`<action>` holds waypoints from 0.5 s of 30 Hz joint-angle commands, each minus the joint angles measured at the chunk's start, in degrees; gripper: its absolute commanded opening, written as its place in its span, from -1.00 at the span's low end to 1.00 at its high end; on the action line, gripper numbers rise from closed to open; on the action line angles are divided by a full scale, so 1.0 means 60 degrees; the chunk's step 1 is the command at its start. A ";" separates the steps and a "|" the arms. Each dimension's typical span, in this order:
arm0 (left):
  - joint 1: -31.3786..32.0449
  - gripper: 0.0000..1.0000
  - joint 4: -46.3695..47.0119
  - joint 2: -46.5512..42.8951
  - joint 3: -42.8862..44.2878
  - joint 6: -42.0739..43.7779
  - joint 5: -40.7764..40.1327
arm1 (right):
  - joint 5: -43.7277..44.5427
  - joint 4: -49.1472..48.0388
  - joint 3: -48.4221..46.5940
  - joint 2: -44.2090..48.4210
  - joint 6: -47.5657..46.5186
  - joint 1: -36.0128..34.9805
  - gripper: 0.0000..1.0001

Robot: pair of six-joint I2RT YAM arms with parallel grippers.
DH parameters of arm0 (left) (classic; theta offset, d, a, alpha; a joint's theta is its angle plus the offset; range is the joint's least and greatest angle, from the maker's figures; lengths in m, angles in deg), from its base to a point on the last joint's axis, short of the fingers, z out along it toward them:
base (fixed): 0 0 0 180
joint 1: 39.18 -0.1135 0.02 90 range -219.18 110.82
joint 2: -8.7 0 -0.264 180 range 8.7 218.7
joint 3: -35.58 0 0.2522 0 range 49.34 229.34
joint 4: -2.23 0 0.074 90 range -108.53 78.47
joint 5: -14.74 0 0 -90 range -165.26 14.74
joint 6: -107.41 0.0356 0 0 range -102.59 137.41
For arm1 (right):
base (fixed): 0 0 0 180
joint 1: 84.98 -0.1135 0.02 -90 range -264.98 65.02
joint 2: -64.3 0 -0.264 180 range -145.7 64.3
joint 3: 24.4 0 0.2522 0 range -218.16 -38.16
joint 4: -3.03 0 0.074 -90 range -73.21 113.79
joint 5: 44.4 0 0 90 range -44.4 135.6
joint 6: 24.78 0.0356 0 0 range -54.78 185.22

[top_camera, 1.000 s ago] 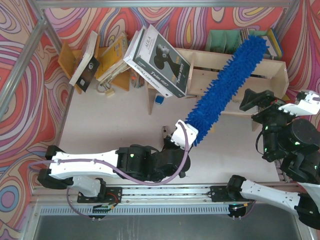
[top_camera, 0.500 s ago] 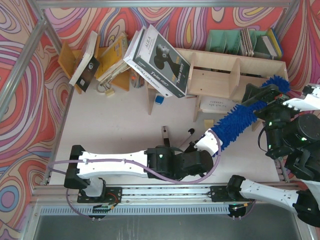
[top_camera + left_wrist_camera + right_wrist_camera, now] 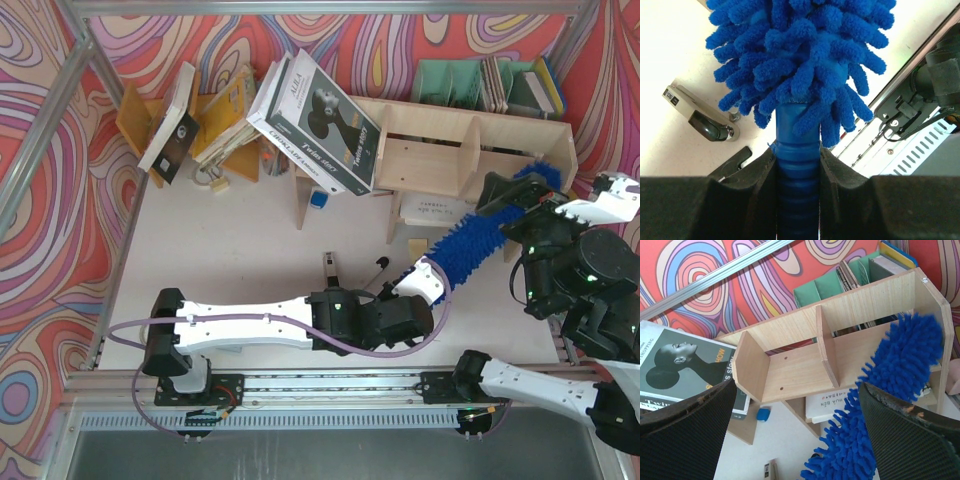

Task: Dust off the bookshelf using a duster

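Holding the duster (image 3: 480, 240) by its handle, the left tool (image 3: 797, 161) is clamped shut, with the fluffy tip at the right-hand compartment of the bookshelf (image 3: 430, 125). The right tool (image 3: 797, 415) hangs wide open nearby, gripping nothing. Dusting looks partway; I can't tell which compartments are done, and the middle and left ones probably remain.

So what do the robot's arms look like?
The left arm and right arm have smooth white shells and chunky black joints. A purple cable loops along the left one. The fingers are black and rough-textured.
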 commanded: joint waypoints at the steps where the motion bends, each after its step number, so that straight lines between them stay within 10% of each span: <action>1: -0.0075 -1.00 -0.0363 -0.0063 -0.0128 -0.0293 0.0017 | 0.0298 -0.0001 0.0162 0.0189 0.0082 0.0005 0.92; 15: 0.0026 -1.00 -0.0576 -0.0206 0.0619 -0.0720 -0.0284 | 0.0373 -0.0197 0.0686 0.0419 0.0258 -0.0002 0.92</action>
